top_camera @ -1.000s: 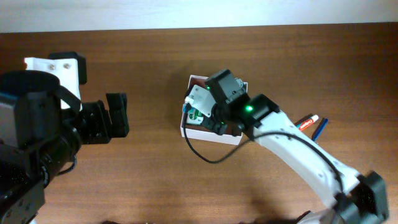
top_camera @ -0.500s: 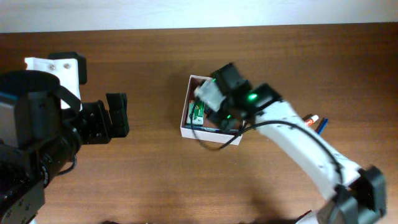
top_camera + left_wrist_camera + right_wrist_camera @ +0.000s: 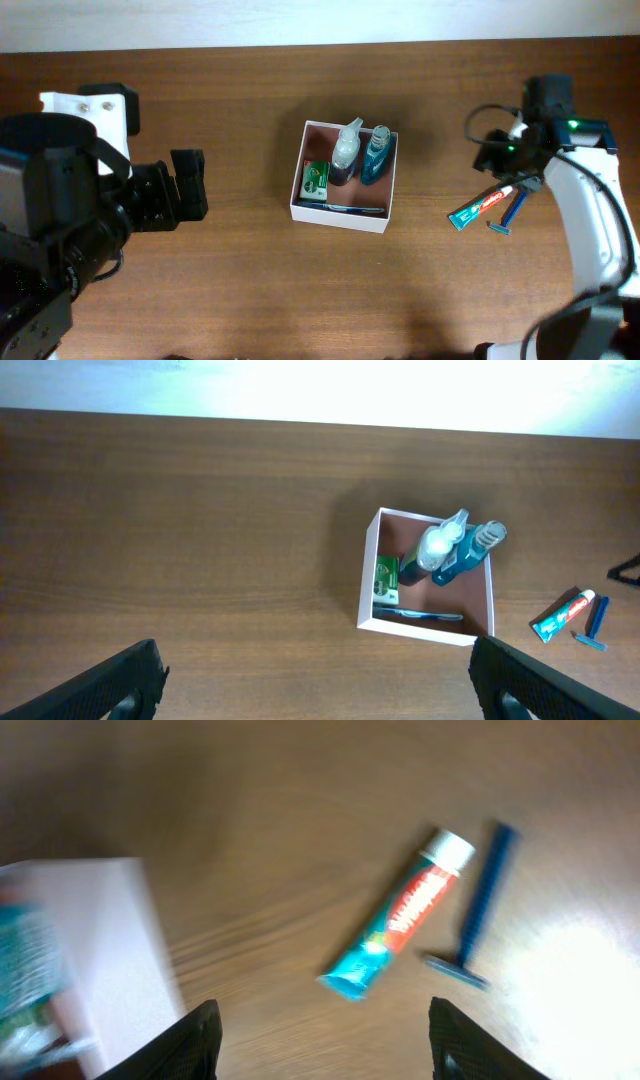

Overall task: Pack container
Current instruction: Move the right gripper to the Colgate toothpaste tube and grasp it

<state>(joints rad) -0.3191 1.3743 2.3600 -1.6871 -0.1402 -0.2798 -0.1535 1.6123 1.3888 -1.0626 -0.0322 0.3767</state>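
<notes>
the right claw hangs above the desk toward its right edge, its two fingers spread apart with nothing between them. in the right wrist view a toothpaste tube lies flat on the wood under it, white cap pointing away from the camera, and a blue razor lies just beside the tube, roughly parallel to it, on the side away from the container. from overhead the tube and razor sit close together near the right edge, well apart from the container.

the left claw is over the left part of the desk, raised high, its fingers wide apart and empty; its wrist camera looks down on most of the desk.

the container stands around the middle of the desk, open top up, white walls and a reddish-brown floor. inside it, a clear spray bottle and a blue bottle lie side by side toward the corner nearest the desk's far right. a green soap box sits against the wall facing the left edge. a thin dark item lies along the wall facing the near edge; it is too small to name. in the right wrist view the container is only a white blur at the left.
</notes>
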